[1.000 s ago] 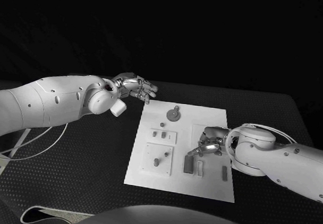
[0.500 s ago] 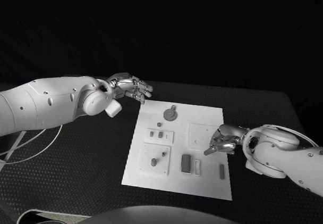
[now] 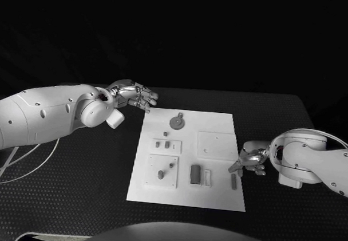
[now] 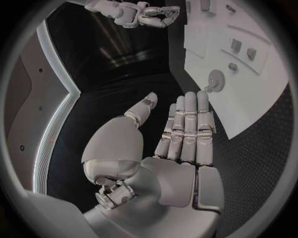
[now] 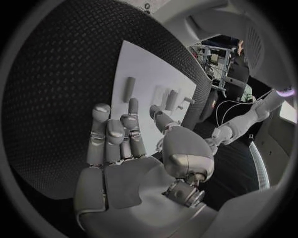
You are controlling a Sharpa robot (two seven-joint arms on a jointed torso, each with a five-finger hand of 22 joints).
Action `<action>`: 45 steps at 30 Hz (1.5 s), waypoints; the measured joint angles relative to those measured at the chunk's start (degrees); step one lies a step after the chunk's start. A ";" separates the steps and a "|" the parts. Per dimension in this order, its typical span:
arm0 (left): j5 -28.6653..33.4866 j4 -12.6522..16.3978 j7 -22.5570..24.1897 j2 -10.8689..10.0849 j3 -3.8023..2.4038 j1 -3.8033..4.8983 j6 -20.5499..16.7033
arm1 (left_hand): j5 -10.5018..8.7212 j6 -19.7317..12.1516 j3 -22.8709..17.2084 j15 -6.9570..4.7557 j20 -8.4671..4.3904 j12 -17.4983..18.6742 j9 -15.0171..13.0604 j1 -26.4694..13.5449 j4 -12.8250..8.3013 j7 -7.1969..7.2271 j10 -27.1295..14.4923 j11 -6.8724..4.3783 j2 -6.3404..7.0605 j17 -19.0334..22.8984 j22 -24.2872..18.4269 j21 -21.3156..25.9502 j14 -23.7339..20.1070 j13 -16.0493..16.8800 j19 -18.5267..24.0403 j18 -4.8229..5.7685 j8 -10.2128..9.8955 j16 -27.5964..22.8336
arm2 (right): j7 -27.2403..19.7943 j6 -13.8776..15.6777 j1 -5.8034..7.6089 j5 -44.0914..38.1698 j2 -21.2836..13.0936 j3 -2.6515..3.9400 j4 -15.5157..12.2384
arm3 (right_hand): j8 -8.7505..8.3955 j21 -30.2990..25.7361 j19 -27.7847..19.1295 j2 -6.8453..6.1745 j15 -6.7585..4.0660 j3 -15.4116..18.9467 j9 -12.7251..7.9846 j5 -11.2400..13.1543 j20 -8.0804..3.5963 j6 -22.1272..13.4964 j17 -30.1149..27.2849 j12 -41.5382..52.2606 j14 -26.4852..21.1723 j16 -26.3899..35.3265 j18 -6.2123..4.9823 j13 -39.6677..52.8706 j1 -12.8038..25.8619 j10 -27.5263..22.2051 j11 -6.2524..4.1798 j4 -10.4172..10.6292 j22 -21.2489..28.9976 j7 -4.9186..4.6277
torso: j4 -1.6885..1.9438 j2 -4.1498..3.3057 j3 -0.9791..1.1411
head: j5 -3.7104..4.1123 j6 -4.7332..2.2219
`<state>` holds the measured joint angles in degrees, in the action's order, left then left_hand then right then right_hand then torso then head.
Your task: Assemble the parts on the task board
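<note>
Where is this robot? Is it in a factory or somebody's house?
Probably a robot lab or test room, not a house. The black table holds just a white task board with small parts for practice, and shelves of equipment and cables stand in the room behind.

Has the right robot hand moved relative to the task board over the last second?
Yes. The right robot hand has pulled back off the task board toward the robot's right. It was over the board's right half; now it sits at the right edge.
</note>
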<state>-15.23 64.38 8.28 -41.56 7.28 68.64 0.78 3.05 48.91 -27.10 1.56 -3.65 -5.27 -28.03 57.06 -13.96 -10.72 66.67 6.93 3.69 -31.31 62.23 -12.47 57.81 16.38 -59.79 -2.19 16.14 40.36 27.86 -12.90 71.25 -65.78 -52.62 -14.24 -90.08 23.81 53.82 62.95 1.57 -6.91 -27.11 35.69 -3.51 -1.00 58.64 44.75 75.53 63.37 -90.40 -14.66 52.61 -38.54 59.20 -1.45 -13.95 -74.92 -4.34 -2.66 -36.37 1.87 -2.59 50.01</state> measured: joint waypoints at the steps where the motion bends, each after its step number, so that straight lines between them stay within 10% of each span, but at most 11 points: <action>1: -0.06 0.02 -0.01 -0.02 0.00 0.00 -0.02 | 0.00 0.00 0.00 0.00 0.00 0.00 0.00 0.00 0.00 0.00 0.00 0.00 0.00 0.00 0.00 0.00 0.00 0.00 0.00 0.00 0.00 0.00 | 0.34 0.17 -0.03 -0.25 -0.03 0.00 0.11 | 0.18 0.00 0.01 -0.16 -0.07 0.13 0.03 0.00 -0.01 0.01 -0.01 0.00 0.08 0.00 0.00 -0.04 0.16 0.10 -0.10 -0.16 0.00 -0.01 | -0.01 0.00 -0.02 | 0.06 0.00; 19: -0.49 0.25 -0.01 -0.40 0.01 0.00 -0.31 | 0.00 0.00 0.00 0.19 0.00 0.00 0.00 0.00 0.00 0.00 0.00 0.00 0.00 -0.05 0.04 0.22 -0.19 0.01 0.00 0.17 0.00 0.00 | 2.64 2.87 -5.10 -6.67 0.89 0.02 1.24 | 1.36 -0.23 1.35 -2.26 -0.64 -0.51 0.87 -0.01 -0.95 1.40 -0.07 -0.22 1.48 0.00 0.06 0.07 2.25 1.24 -1.21 -0.27 0.01 1.02 | 0.16 -0.04 -0.09 | 0.99 0.00; 33: -0.53 0.21 0.01 -0.46 0.01 0.00 -0.31 | 0.00 0.00 0.00 0.19 0.09 0.00 0.00 0.00 0.00 0.00 0.00 0.00 0.00 -0.04 0.04 0.22 -0.19 0.00 0.09 -0.33 0.00 -0.22 | 2.73 4.32 -6.60 -9.34 3.02 0.60 2.25 | 1.94 -0.23 1.65 -2.22 -0.44 -1.86 1.11 -0.03 -1.05 1.97 -0.02 -0.56 2.07 0.22 0.55 0.22 2.21 1.54 -1.52 -1.39 0.01 1.21 | 0.14 -0.05 0.01 | 0.64 0.00; 39: -0.54 0.21 0.01 -0.45 0.01 0.00 -0.31 | 0.00 -0.15 -0.01 0.19 0.09 0.00 0.02 0.00 0.00 0.14 0.00 0.00 0.00 -0.10 0.03 0.22 -0.19 0.01 0.09 -0.33 0.00 -0.22 | 2.73 4.52 -6.89 -10.37 3.22 0.74 2.09 | 1.98 -0.23 1.66 0.25 -0.33 -2.32 0.66 -0.03 -1.05 1.73 0.33 -0.56 2.19 0.22 0.73 0.74 -3.44 1.38 -0.96 -2.57 0.01 1.46 | 0.14 -0.05 0.01 | 0.53 0.00; 45: -0.55 0.20 0.01 -0.56 0.01 -0.01 -0.31 | 0.00 -0.15 -0.01 0.19 0.09 0.00 0.05 0.00 -0.01 0.15 0.00 0.00 0.00 -0.09 0.09 0.22 -0.19 0.01 0.09 -0.32 0.00 -0.22 | 2.64 4.90 -7.05 -11.17 3.18 0.82 1.24 | 1.81 -0.23 0.80 -1.47 0.11 -2.35 -0.75 0.40 -1.20 0.84 0.64 -1.01 1.71 0.38 0.47 1.08 -13.29 0.88 -0.06 -2.52 0.02 1.98 | 0.14 -0.05 -0.04 | 0.51 0.00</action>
<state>-15.78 64.58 8.29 -42.12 7.29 68.64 0.46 3.05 48.75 -27.11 1.75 -3.56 -5.27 -27.99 57.06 -13.96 -10.56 66.67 6.92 3.69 -31.40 62.32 -12.25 57.62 16.39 -59.70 -2.51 16.14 40.14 30.50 -7.99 64.20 -76.95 -49.44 -13.41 -88.84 25.61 53.59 63.76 0.11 -6.80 -29.46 34.93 -3.11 -2.19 59.47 45.38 74.52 65.08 -90.02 -14.19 53.69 -51.84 60.08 -1.51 -16.48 -74.91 -2.36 -2.52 -36.43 1.83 -2.08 50.01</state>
